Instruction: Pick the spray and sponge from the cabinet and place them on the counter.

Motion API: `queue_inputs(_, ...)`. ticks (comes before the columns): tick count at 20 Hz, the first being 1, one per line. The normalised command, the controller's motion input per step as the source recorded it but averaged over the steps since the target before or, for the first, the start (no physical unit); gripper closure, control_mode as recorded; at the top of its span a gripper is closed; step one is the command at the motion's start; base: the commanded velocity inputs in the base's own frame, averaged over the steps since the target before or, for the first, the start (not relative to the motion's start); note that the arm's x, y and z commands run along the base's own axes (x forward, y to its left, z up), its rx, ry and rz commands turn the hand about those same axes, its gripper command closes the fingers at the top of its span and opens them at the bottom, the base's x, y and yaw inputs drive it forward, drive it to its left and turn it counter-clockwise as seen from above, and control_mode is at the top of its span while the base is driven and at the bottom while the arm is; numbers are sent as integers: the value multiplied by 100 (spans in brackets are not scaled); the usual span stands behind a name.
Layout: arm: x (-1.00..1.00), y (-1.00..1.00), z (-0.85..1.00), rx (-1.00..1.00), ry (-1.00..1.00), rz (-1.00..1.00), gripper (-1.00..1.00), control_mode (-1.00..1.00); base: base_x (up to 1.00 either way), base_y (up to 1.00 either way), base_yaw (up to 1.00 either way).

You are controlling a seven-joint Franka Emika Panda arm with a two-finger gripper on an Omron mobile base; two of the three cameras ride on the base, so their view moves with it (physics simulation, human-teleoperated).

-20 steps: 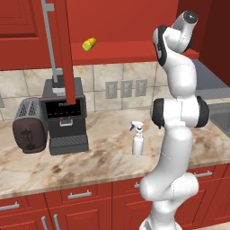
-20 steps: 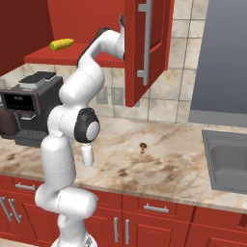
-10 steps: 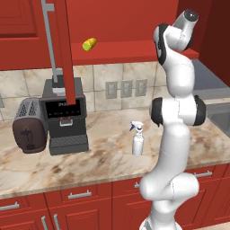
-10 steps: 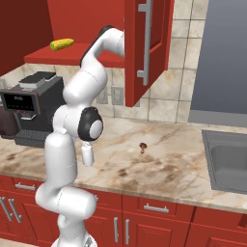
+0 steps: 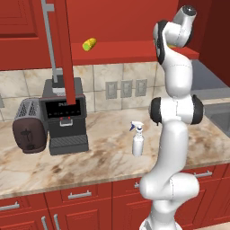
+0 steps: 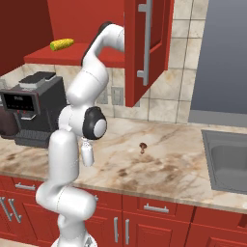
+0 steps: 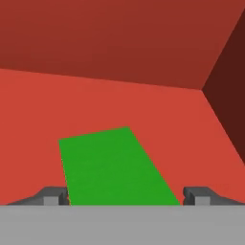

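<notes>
In the hand view the sponge (image 7: 112,165) lies flat on the red shelf (image 7: 143,105) of the cabinet (image 5: 126,27), filling the lower middle of the frame, its near end running down between the two fingers (image 7: 50,196). The fingers stand spread wide, one at the lower left and one at the lower right, each just outside a long edge of the sponge (whether they touch it cannot be told). The gripper (image 7: 125,197) holds nothing.

In the left base view the arm (image 5: 175,112) rises from the lower right and reaches up to the shelf at the upper right of the frame. The spray (image 5: 137,140) stands upright on the worktop (image 5: 90,161) in the middle of the frame, just left of the arm, well apart from the sponge. A coffee machine (image 5: 65,117) and a toaster (image 5: 29,126) stand at the left on the worktop. A yellow corn cob (image 5: 89,43) lies on the shelf at the upper middle.

In the right base view the cabinet door (image 6: 144,48) hangs open at the upper middle, and a sink (image 6: 226,159) sits at the right
</notes>
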Motion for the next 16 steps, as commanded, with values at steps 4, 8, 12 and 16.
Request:
queue_inputs(4, 0, 0, -89, 0, 0, 1, -100, -100, 0, 0, 0)
queue_inputs(8, 0, 0, -100, 0, 0, 0, -100, -100, 0, 0, 0)
queue_inputs(12, 0, 0, -100, 0, 0, 0, -100, -100, 0, 0, 0)
queue_inputs(16, 0, 0, -89, 1, 0, 0, -100, -100, 0, 0, 0)
